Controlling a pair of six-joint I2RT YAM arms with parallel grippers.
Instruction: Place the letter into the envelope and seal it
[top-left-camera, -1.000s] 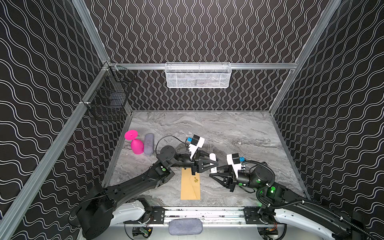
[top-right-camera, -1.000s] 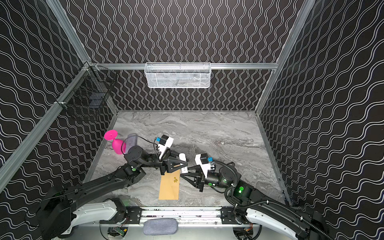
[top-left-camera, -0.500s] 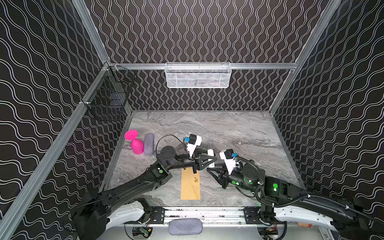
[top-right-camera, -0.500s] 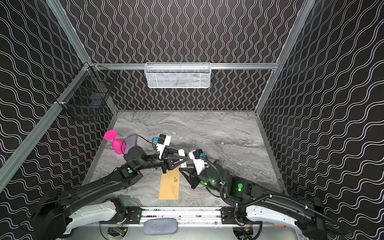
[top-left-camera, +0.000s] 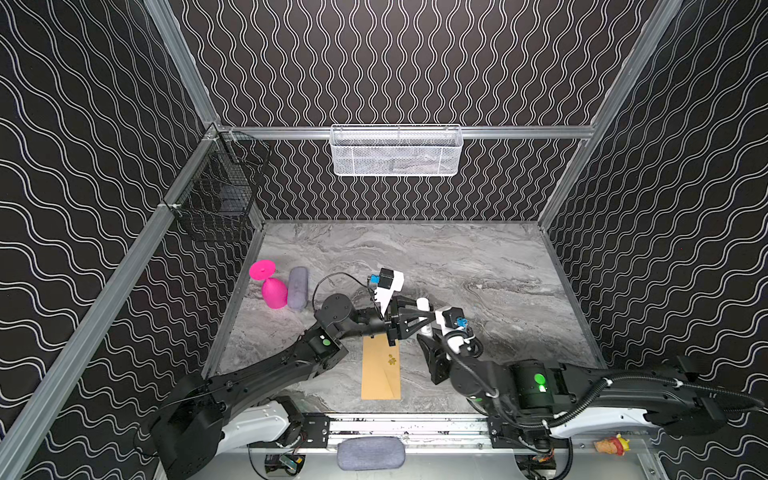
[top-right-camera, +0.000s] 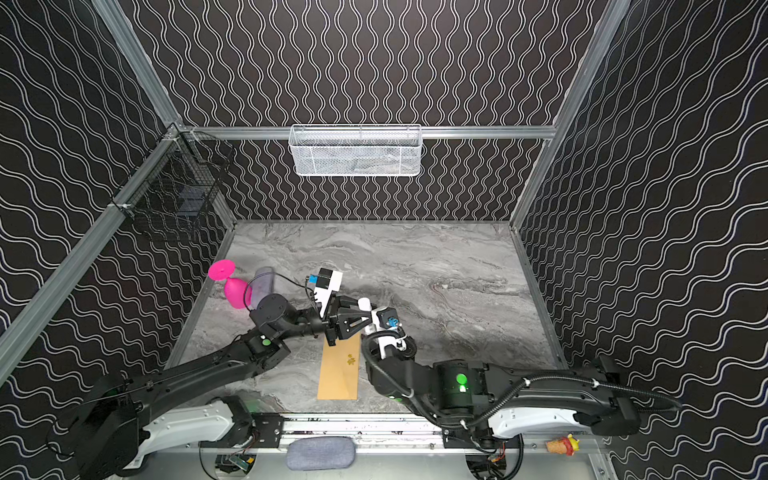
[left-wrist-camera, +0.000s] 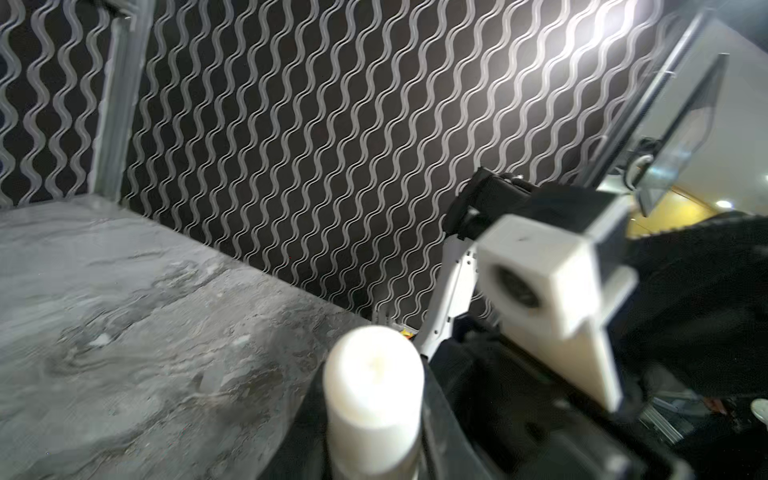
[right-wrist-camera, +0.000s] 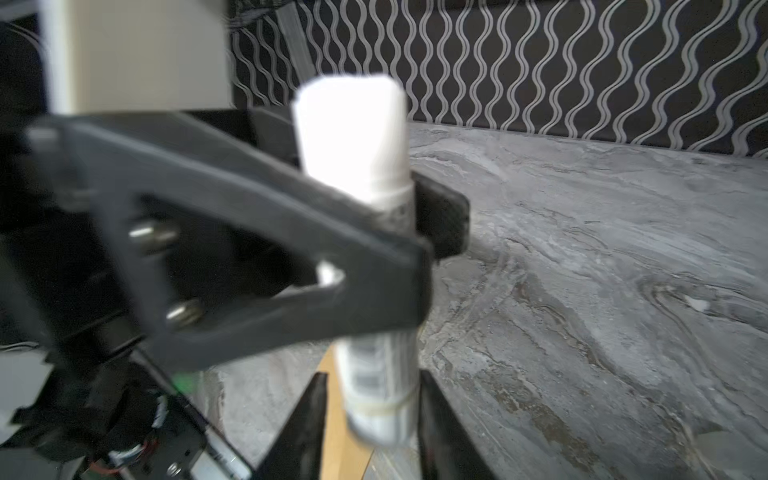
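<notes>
Right gripper (right-wrist-camera: 372, 386) has parted around the glue stick (right-wrist-camera: 353, 137); left gripper (top-left-camera: 424, 316) clamps it.

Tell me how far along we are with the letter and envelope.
Done, apparently: no letter in sight; the envelope lies flat, looking closed, gold sticker on top, so it is likely inside. In hand: left gripper clamps a white tube; the right gripper, open, flanks its lower end. Remaining: sealing, unconfirmed.

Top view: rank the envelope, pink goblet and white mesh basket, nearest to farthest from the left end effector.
1. envelope, on the table right beside the left end effector.
2. pink goblet, by the left wall.
3. white mesh basket, up on the back wall.
</notes>
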